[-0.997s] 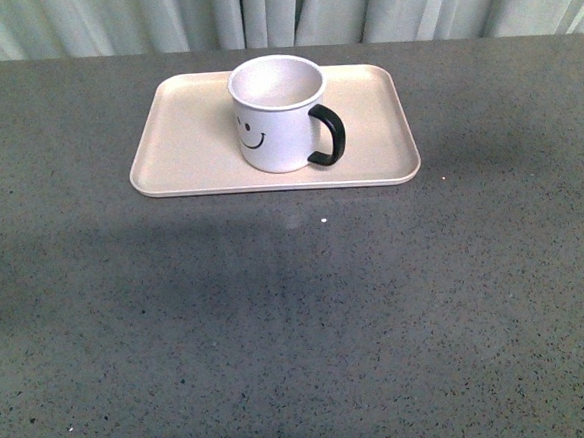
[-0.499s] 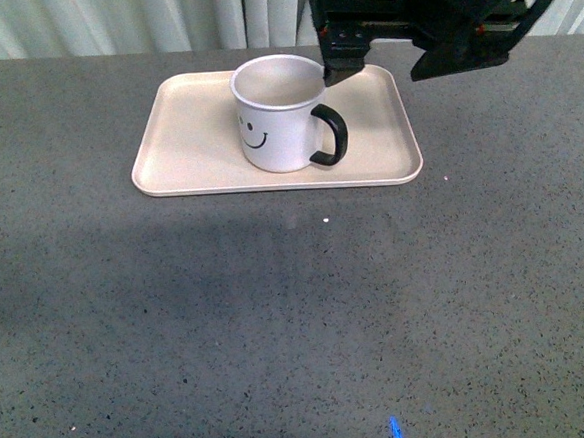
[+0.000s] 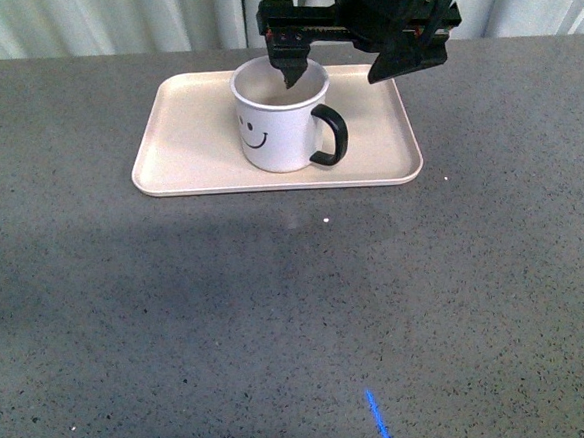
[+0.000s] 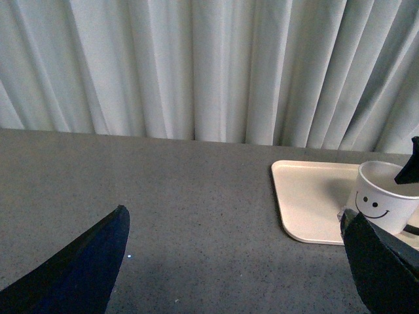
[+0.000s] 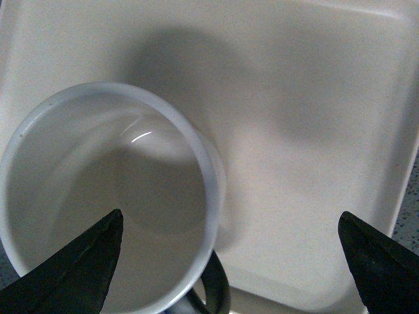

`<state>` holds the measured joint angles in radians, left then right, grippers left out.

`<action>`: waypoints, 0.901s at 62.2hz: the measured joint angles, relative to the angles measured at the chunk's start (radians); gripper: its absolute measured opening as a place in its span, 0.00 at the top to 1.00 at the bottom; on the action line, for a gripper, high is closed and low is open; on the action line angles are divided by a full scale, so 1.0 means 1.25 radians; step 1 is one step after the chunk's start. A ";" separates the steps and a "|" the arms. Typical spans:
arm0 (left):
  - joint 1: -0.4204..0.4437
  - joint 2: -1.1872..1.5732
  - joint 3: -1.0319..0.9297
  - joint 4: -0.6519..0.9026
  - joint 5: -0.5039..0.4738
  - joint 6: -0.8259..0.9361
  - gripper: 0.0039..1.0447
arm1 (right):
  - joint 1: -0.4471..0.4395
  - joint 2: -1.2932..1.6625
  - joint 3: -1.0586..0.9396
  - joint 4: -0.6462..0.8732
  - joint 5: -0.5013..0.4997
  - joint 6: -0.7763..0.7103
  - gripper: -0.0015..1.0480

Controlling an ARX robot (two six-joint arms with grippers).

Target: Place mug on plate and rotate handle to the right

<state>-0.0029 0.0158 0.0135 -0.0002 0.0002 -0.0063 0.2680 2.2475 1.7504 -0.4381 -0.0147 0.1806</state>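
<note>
The white mug [image 3: 275,125] with a black smiley face stands upright on the beige plate [image 3: 187,146]. Its black handle [image 3: 331,136] points right and a little toward the front. My right gripper [image 3: 347,70] is open just above the mug. One fingertip [image 3: 290,76] hangs over the mug's opening and the other is over the plate to the mug's right. The right wrist view looks down into the empty mug [image 5: 98,196], with the handle [image 5: 213,288] and plate [image 5: 314,131] between the open gripper [image 5: 229,268]. My left gripper [image 4: 232,275] is open and empty above the table, away from the mug [image 4: 383,206] and plate [image 4: 308,203].
The grey speckled table [image 3: 278,310] stretches in front of the plate. Pale curtains [image 3: 158,18] hang behind the table's far edge. A small blue light streak [image 3: 378,418] lies on the table near the front.
My right arm has come into view from the upper right and moved left. Its fingertip went from the mug's far right rim to over the opening. Mug and plate have not moved.
</note>
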 joint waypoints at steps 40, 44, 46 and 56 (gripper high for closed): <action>0.000 0.000 0.000 0.000 0.000 0.000 0.09 | 0.014 0.072 0.114 -0.116 0.047 0.064 0.89; 0.000 0.000 0.000 0.000 0.000 0.000 0.09 | 0.010 0.077 0.134 -0.130 0.052 0.042 0.98; 0.000 0.000 0.000 0.000 0.000 0.000 0.09 | 0.008 0.079 0.143 -0.138 0.056 0.034 0.98; 0.000 0.000 0.000 0.000 0.000 0.000 0.09 | -0.009 0.098 0.199 -0.177 0.042 -0.053 0.98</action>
<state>-0.0029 0.0158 0.0132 -0.0002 0.0002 -0.0063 0.2565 2.3703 1.9987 -0.6590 0.0383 0.1146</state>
